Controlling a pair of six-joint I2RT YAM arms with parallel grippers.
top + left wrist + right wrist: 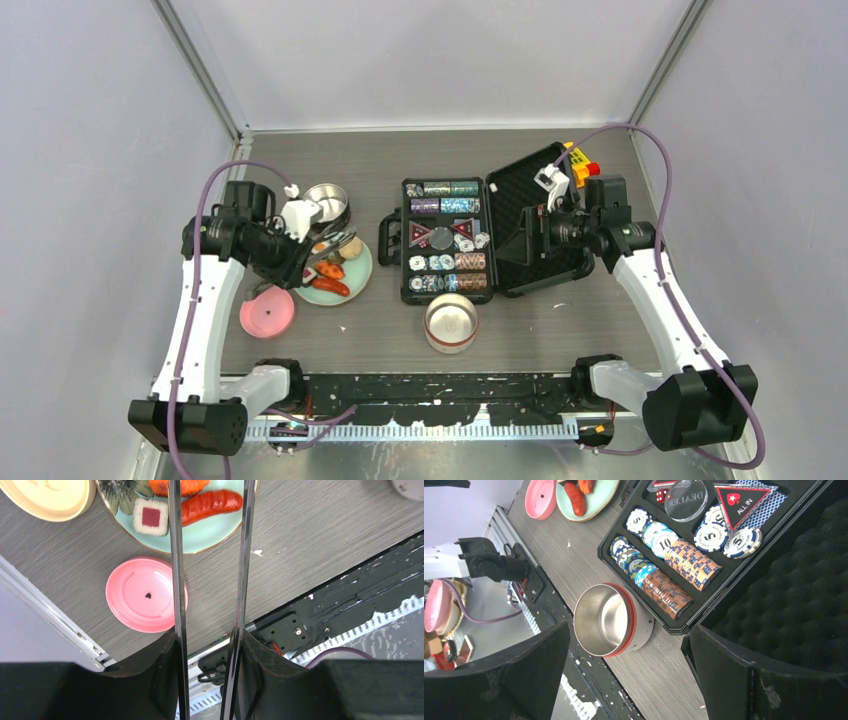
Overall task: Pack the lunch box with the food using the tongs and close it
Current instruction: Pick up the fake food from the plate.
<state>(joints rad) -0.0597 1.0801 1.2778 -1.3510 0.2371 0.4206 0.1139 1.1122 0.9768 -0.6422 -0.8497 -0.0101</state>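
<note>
My left gripper (207, 640) is shut on the tongs (176, 580). Their two thin arms stand apart, each against a finger pad, and their tips run out of the left wrist view. In the top view the left gripper (300, 262) hovers at the left edge of the mint plate (358, 285), which holds the food: red-orange sausages (210, 502) and a white block with a dark red centre (151, 516). The steel tub (326, 203) stands behind the plate, its pink lid (142, 595) flat on the table. The pale tub (609, 620) stands open. My right gripper (629, 680) is open and holds nothing.
An open black case of poker chips (445, 240) lies mid-table, its foam-lined lid (525, 215) raised beside my right gripper (535, 235). A cream lid (50, 497) lies next to the plate. The black rail (440, 385) runs along the table's near edge.
</note>
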